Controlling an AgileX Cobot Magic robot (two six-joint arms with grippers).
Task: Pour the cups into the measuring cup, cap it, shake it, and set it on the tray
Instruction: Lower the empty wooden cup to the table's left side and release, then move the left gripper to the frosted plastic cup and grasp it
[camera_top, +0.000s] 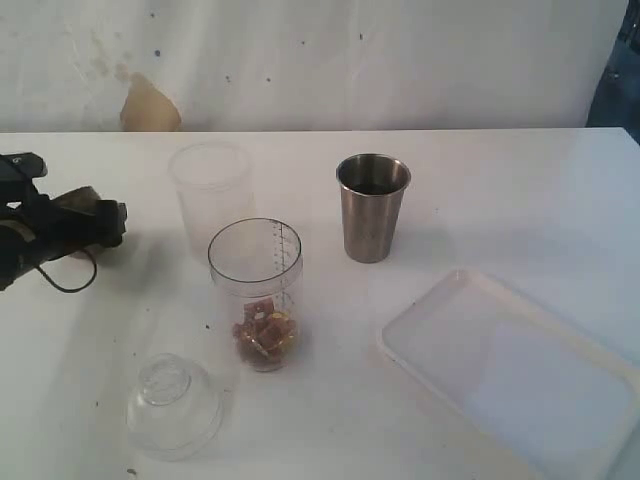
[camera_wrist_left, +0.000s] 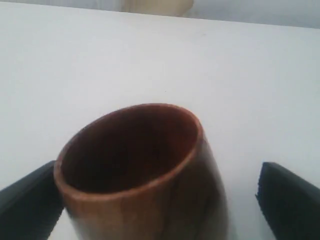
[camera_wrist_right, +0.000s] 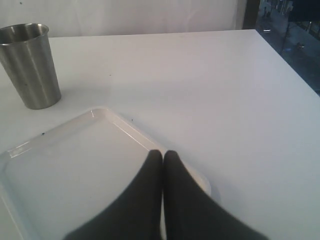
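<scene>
Danger comes first from the left gripper (camera_wrist_left: 157, 172). Its jaws stand wide open with the wooden cup (camera_wrist_left: 135, 170) between them, one finger close against the cup's wall and the other well apart from it. It grips nothing, and I cannot tell whether the near finger touches the wood. The cup looks empty inside. If the arm moves sideways, this finger could push the cup over.

The measuring cup (camera_top: 255, 290) stands uncapped, well apart from these jaws, with reddish pieces at its bottom. The frosted cup (camera_top: 210, 190) is just beside it, and the domed lid (camera_top: 172, 405) lies near on its other side. I judge that a reach for the frosted cup may knock the open measuring cup and spill the pieces.

The right gripper (camera_wrist_right: 162, 155) has its jaws pressed together, holding nothing, over the rim of the tray (camera_wrist_right: 75, 165). A low descent there could tip the tray.
</scene>
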